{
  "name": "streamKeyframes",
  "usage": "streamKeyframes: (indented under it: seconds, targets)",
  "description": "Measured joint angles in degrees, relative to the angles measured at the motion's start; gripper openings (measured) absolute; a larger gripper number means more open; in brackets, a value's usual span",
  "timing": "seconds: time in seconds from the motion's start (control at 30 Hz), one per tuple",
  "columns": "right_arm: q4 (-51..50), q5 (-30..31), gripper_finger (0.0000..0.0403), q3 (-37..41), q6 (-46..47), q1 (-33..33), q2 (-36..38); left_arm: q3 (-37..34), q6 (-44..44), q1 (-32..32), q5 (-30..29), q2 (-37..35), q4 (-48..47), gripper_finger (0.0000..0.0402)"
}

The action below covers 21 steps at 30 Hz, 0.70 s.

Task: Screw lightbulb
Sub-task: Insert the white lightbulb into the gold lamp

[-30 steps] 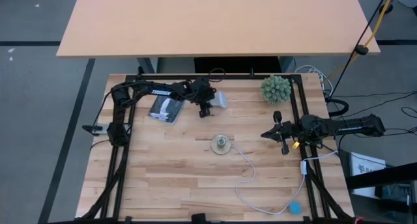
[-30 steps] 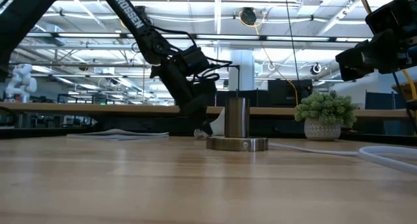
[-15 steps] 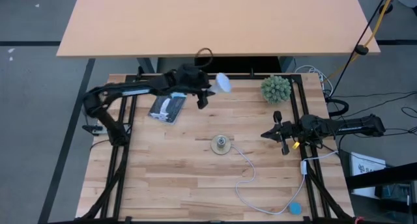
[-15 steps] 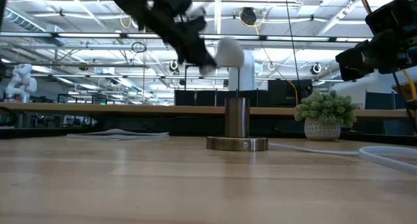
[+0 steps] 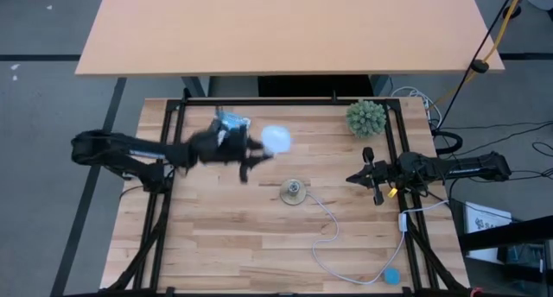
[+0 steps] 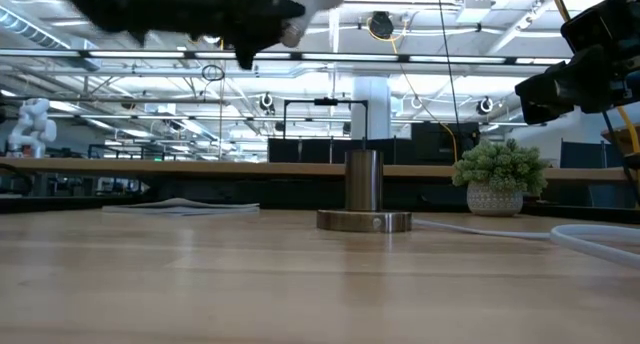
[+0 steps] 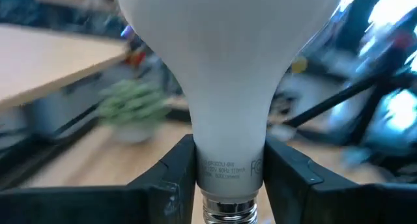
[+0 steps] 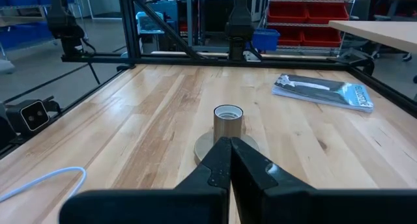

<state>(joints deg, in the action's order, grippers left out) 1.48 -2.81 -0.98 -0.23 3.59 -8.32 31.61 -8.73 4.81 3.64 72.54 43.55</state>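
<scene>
The white frosted lightbulb [image 5: 276,140] hangs in the air over the table's far middle, held by my left gripper [image 5: 253,150], which reaches in level from the table's left. In the left wrist view the lightbulb [image 7: 228,61] fills the picture, dome away from the gripper, with its grey screw base [image 7: 228,211] between the fingers. The tan socket [image 5: 294,192] stands on its round disc at the table's middle, nearer than the bulb, with a white cord running from it. My right gripper [image 5: 367,178] waits shut at the table's right, pointing at the socket [image 8: 228,123]. My left gripper pinches the bulb's narrow neck [image 7: 229,168], just above the screw base, between its two fingers [image 7: 174,168]. The fingers come level from the table's left and lie along the bulb. The bulb is lifted clear of the table, lying about level, dome toward the table's right.
A spiky green ball plant [image 5: 366,117] in a pot stands at the far right. A flat package [image 8: 322,90] lies at the far left, mostly under my left arm in the high view. The white cord [image 5: 333,232] loops toward the near right corner.
My left gripper has lifted the lightbulb off the table at the far side, high above it. It has tipped from pointing down to level. It has drawn back toward the table's left and a little nearer. The gripper stays shut on the bulb throughout.
</scene>
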Motion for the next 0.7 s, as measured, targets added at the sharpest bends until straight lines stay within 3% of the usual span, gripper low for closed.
streamKeyframes:
  seconds: [0.1, 0.2, 0.37, 0.7]
  targets:
    - [-0.02, 0.0, 0.0, 0.01, 0.0, 0.0, 0.0, -9.61, -1.1, -7.35, -7.47, 7.4, 27.29, 0.0136]
    - [0.0, 0.0, 0.0, -0.01, 0.0, 0.0, 0.0, -13.14, 1.01, -11.51, -13.44, 15.65, 46.46, 0.0136]
    - [-0.01, 0.0, 0.0, 0.01, 0.0, 0.0, -0.02, -10.82, 3.04, -10.65, -15.72, 20.02, 46.09, 0.0136]
    - [0.04, 0.0, 0.0, -0.01, 0.0, 0.0, -0.13, -5.5, 7.72, -8.74, -15.01, 21.02, 43.03, 0.0136]
